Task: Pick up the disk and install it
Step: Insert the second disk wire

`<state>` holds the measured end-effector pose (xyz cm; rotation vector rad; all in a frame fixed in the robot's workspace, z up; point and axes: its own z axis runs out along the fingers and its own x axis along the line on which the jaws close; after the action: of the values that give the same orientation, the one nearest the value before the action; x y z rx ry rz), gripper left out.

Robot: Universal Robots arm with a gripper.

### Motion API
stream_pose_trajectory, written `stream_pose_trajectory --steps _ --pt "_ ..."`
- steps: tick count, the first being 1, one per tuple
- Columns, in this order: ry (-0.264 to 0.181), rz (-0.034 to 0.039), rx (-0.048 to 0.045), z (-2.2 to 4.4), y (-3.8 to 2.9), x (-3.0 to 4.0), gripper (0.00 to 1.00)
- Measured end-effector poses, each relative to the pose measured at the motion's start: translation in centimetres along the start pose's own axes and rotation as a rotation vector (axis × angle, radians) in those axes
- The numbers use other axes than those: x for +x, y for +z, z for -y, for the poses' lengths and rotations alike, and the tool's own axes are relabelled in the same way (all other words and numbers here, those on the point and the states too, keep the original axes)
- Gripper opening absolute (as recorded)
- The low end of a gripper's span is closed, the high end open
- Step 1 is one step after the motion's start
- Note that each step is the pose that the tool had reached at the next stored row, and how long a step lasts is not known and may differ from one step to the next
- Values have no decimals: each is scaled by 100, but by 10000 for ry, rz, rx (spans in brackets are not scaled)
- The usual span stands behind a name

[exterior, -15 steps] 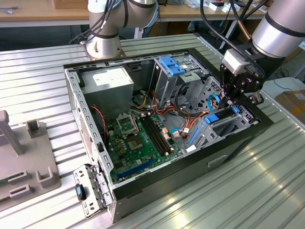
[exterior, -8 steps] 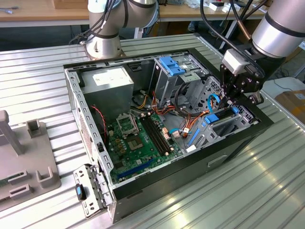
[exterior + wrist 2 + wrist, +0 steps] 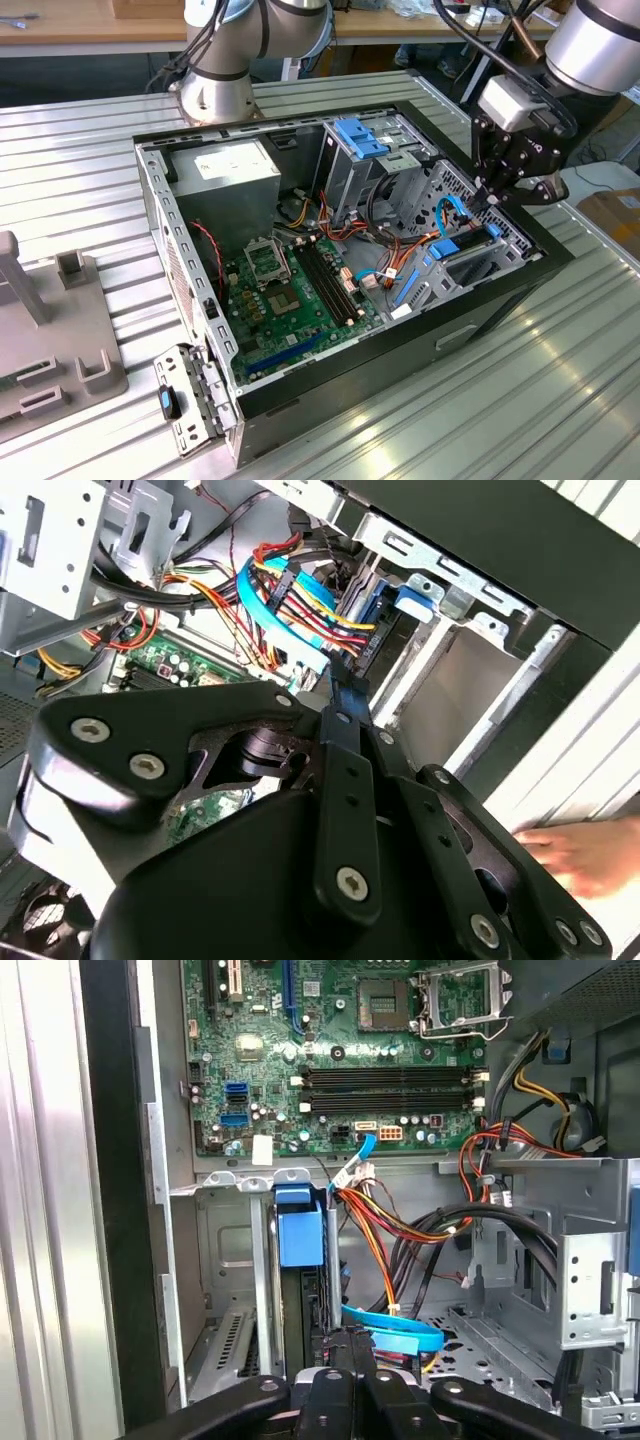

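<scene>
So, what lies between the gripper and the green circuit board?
In the first wrist view, a flat blue cable lies just beyond the gripper, then a bundle of red, yellow and orange wires before the green circuit board.

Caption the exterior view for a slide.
Black gripper poised over the dark disk with blue rails seated in the open computer case.

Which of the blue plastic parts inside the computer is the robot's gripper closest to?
The blue-railed disk standing in its bay at the case's exterior-view right end, right beneath the gripper. The light-blue latch on the tall metal cage sits farther back.
</scene>
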<state>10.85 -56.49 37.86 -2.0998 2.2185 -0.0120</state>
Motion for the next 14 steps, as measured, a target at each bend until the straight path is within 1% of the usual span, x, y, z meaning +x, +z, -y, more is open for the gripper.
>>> stream_pose_trajectory --steps 1,2,3,5,6,7,9,11,12,13,14 --pt "-1 2 0 9 -19 23 11" --pt "20 149 -7 10 -20 46 11" --pt "32 300 -15 10 -20 52 11" --pt "68 664 -33 12 -17 84 11" --pt "90 697 -34 13 -13 103 11" --pt "111 707 -34 13 -8 117 11" --pt "193 778 -30 14 15 165 11" --pt "276 793 -26 15 45 215 11" --pt "303 795 -24 15 57 229 11" --pt "335 813 -24 11 73 240 11" --pt "353 950 -33 -6 83 251 11"
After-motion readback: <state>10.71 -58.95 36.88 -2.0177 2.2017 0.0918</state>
